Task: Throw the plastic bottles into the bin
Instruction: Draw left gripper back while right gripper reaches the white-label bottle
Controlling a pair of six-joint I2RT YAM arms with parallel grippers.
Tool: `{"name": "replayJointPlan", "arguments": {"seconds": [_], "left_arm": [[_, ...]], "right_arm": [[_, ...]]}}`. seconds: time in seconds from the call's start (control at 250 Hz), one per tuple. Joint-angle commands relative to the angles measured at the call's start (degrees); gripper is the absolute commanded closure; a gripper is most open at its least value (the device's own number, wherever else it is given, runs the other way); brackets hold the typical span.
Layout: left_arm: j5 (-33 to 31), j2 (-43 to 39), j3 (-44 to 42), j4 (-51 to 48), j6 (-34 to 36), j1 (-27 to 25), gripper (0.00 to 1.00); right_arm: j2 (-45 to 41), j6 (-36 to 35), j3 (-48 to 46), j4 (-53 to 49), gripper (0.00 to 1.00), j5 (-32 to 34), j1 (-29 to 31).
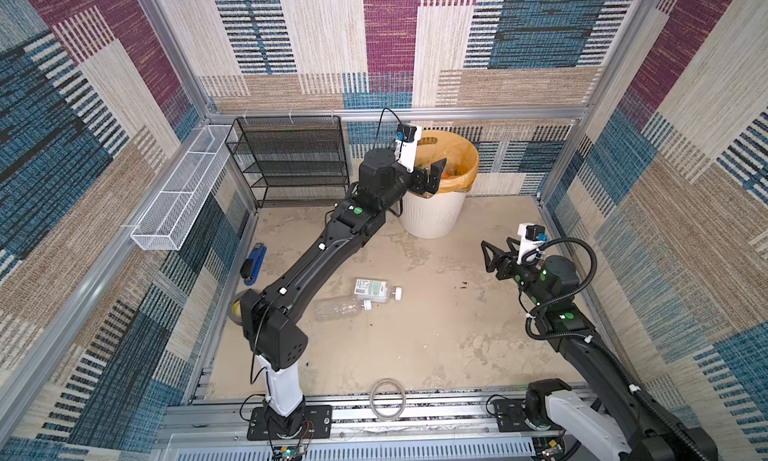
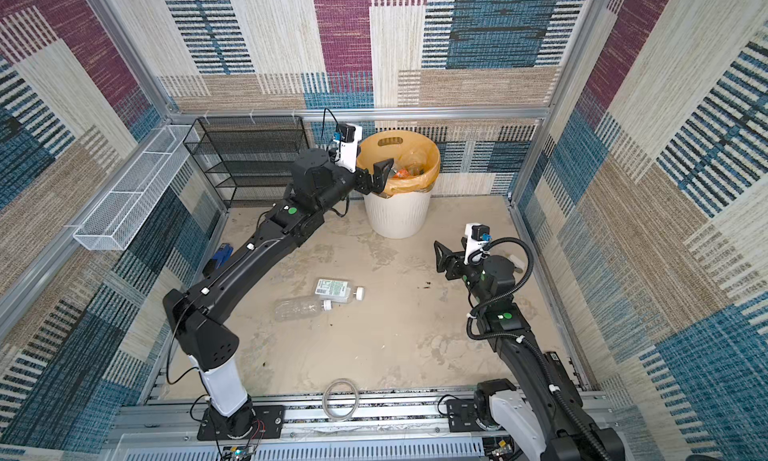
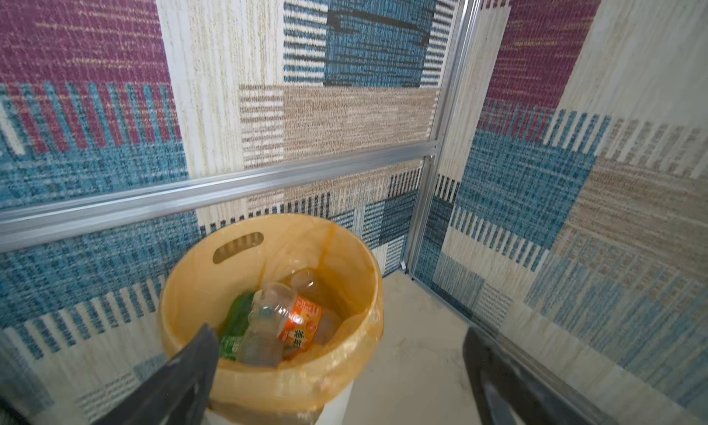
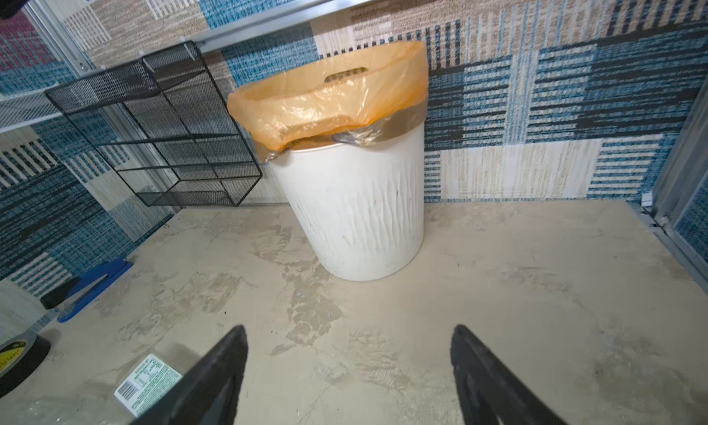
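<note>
L end effector (image 1: pixel 433 176): jaws spread wide, nothing btwn them, hovering over the bin's near rim.
Bin (image 1: pixel 432 218): right under and ahead of L end effector, orange liner folded over the top; well ahead of R end effector (image 1: pixel 498 247).
Inside bin: orange-label bottle (image 3: pixel 283 319) on top, green bottle (image 3: pixel 235 323) just beside it, both below L end effector's fingertips.
R end effector: jaws apart, empty, above the desk (image 1: pixel 436 334), facing the bin.
On desk: labelled bottle (image 1: pixel 376 289) and clear bottle (image 1: pixel 340 307) lying flat, side by side, off to R end effector's left, well behind L end effector.
Also: stapler (image 1: pixel 253 263) and tape roll (image 4: pixel 19 360), farther left of R end effector.
</note>
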Motion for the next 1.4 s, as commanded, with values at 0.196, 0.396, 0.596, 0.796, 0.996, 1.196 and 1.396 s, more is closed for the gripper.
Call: {"name": "replayJointPlan", "arguments": {"seconds": [0.196,0.396,0.596,0.796,0.996,1.196,1.396], "left_arm": [[1.08,-18.93,-28.94,-5.74,-2.33,8.41,0.01],[0.66,-27.83,-37.01,-14.55,-0.51,12.58,0.05],[-0.1,-35.39,-40.13,-21.99,3.2,14.43,0.05],[-0.79,-40.27,-47.46,-20.64,4.89,17.72,0.04],[0.37,-41.02,-49.25,-19.41,4.6,19.15,0.05],[1.41,-41.02,-49.81,-19.54,4.83,19.6,0.07],[1.82,-41.04,-49.71,-19.77,4.83,19.78,0.08]], "right_arm": [[8.71,-8.04,5.49,-7.42,0.17,-1.1,8.73],[16.6,-12.37,11.99,-12.25,0.17,1.32,15.94],[23.45,-15.46,16.36,-15.6,0.17,1.61,20.35],[33.12,-20.55,23.67,-20.98,0.15,1.79,24.14],[44.04,-25.64,32.81,-27.72,0.15,4.05,28.2],[51.39,-28.35,39.11,-29.74,0.12,3.59,29.7],[58.32,-31.92,45.52,-33.65,0.1,2.75,31.93]]}}
